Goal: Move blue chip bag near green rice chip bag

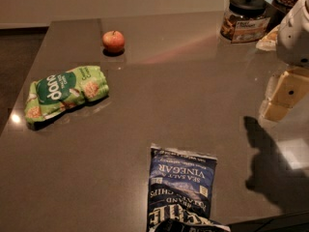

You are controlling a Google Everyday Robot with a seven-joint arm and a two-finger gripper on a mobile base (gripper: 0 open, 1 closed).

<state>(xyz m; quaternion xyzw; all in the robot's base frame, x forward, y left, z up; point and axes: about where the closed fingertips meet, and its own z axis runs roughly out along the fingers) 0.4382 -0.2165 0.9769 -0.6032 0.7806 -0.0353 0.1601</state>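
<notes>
The blue chip bag (pixel 181 187) lies flat at the near edge of the dark table (pixel 159 95), its white "SEA SALT & VINEGAR" lettering upside down to me. Its lower end is cut off by the frame. The green rice chip bag (pixel 65 93) lies crumpled at the table's left side, well apart from the blue bag. My gripper (pixel 284 94) hangs at the right edge of the view below the white arm (pixel 295 30). It is above the table, to the right of and beyond the blue bag, and holds nothing that I can see.
A red apple (pixel 113 41) sits at the back left, beyond the green bag. A clear jar with a black lid (pixel 245 17) stands at the back right, with another container behind it. The arm's shadow (pixel 270 163) falls on the table at the right.
</notes>
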